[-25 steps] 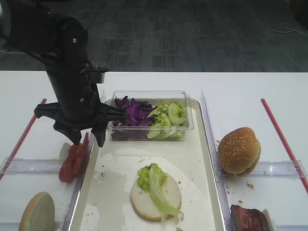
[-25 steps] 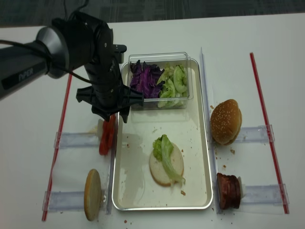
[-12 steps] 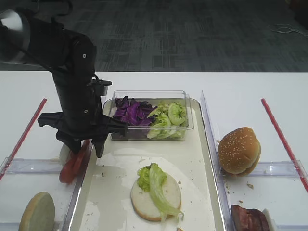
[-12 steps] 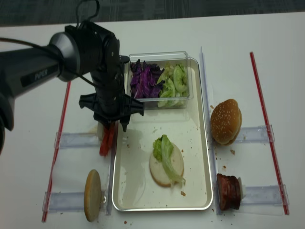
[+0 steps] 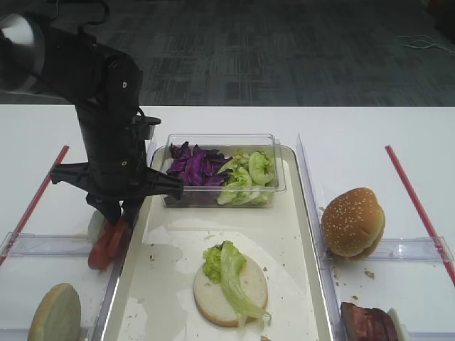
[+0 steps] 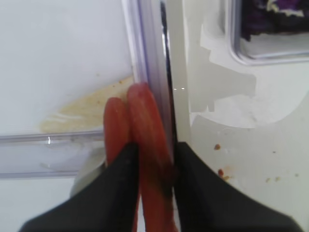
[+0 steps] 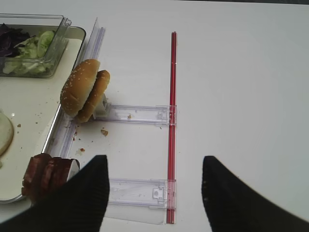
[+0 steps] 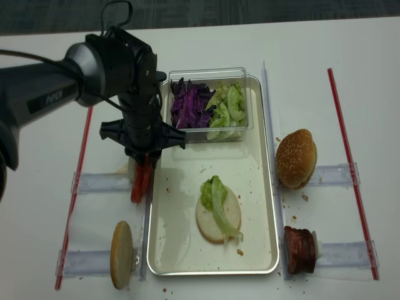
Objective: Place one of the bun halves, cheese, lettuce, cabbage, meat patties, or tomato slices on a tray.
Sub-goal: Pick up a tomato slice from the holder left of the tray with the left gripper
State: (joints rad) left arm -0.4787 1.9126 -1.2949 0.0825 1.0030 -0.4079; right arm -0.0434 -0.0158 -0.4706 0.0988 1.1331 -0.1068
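Cabbage (image 5: pixel 193 165) and lettuce (image 5: pixel 245 177) fill clear box (image 5: pixel 277 186).

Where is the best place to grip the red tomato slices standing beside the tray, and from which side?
Probably from above, across the flat faces of one flat round red tomato slice. They stand on edge against the clear rack, so only thin rims face up. The left pincer already straddles the slice nearest the long silvery tray.

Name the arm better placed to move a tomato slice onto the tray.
Left. Its gripper is already pinching one of the tomato slices beside the tray; the right gripper hangs open far off.
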